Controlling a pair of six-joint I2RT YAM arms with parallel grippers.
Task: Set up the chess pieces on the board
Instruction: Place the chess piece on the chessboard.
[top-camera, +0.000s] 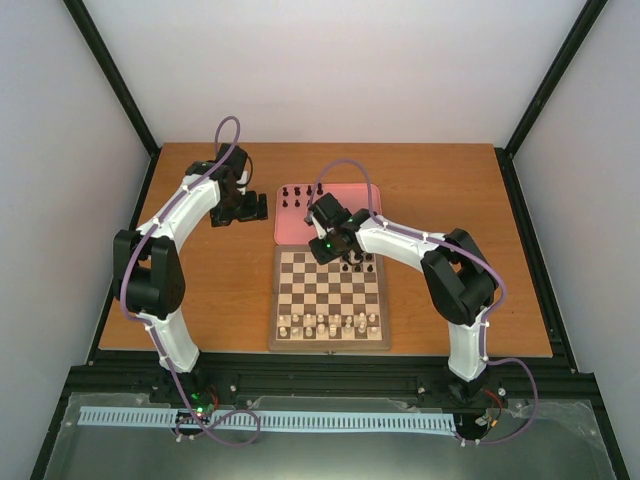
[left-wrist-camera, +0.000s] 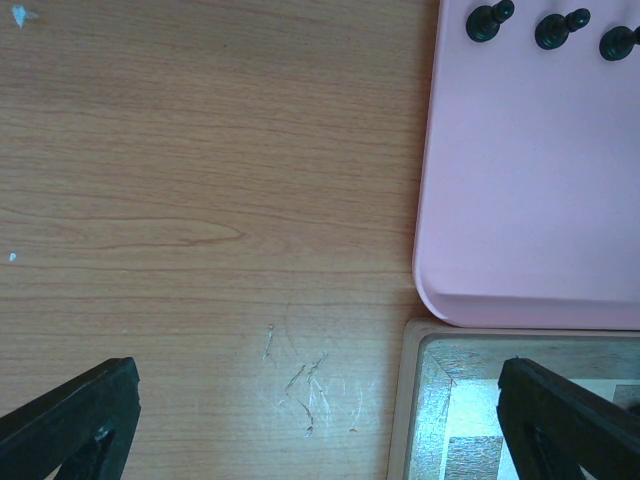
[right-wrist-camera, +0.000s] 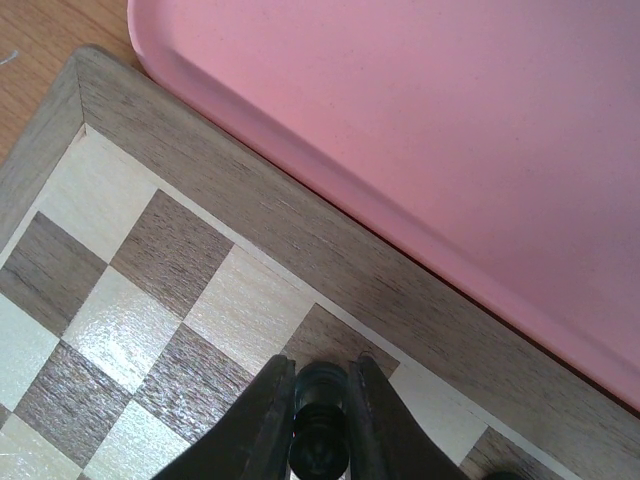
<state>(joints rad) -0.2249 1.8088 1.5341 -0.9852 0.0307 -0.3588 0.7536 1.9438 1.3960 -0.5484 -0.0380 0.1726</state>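
Pinching black chess piece (right-wrist-camera: 320, 445): right pincer (right-wrist-camera: 322, 385)

— Where does the top camera sit?
— Above and behind my bases, looking down on the whole table (top-camera: 450, 180).
— And your wrist cameras?
— Both face down, close in. Left sees table, tray (left-wrist-camera: 530, 200) corner, board (left-wrist-camera: 405, 400) corner; right sits nearer, over the board's far border. All share that tray-board edge.

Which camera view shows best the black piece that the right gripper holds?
The right wrist view: the black piece sits clamped between the fingers of the right gripper, over the board. In the top view it is lost under the gripper; the left wrist view misses it.
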